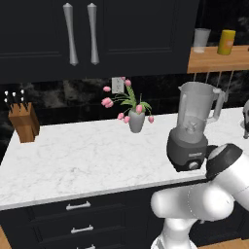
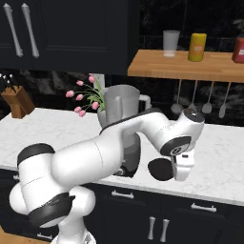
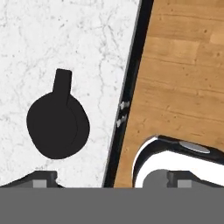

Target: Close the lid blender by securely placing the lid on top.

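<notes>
Desk [image 1: 87,153]: a white marble top is seen, with dark drawers set under it.

Blender [image 1: 192,131]: it is stood on the desk, near the front edge. A dark grey base with a small knob is seen, and a tall clear jar is set on top of it. The mouth of the jar is left open. In the right base view the blender [image 2: 121,107] is partly hidden behind the white arm.

Lid [image 3: 57,127]: the small black round disc is laid flat on the desk, close to the front edge. It is not on the jar. A short dark stub is seen at one side of it. In the right base view the lid [image 2: 161,169] is seen to the right of the blender, just beside the hand.

End effector [image 3: 110,180]: it is held over the desk edge and pointed down. Its two tips are spread wide apart and nothing is held between them. The lid is not touched by them.

Floor [image 3: 183,65]: brown wood boards are seen past the desk edge.

Vase of pink tulips [image 1: 136,119]: it is stood on the desk, behind and to the left of the blender.

Knife block [image 1: 24,121]: it is placed at the far left of the desk, by the wall.

Shelf [image 2: 186,69]: a wooden board is fixed on the wall, and a clear cup [image 2: 171,43] and a yellow cup [image 2: 197,46] are stood on it.
</notes>
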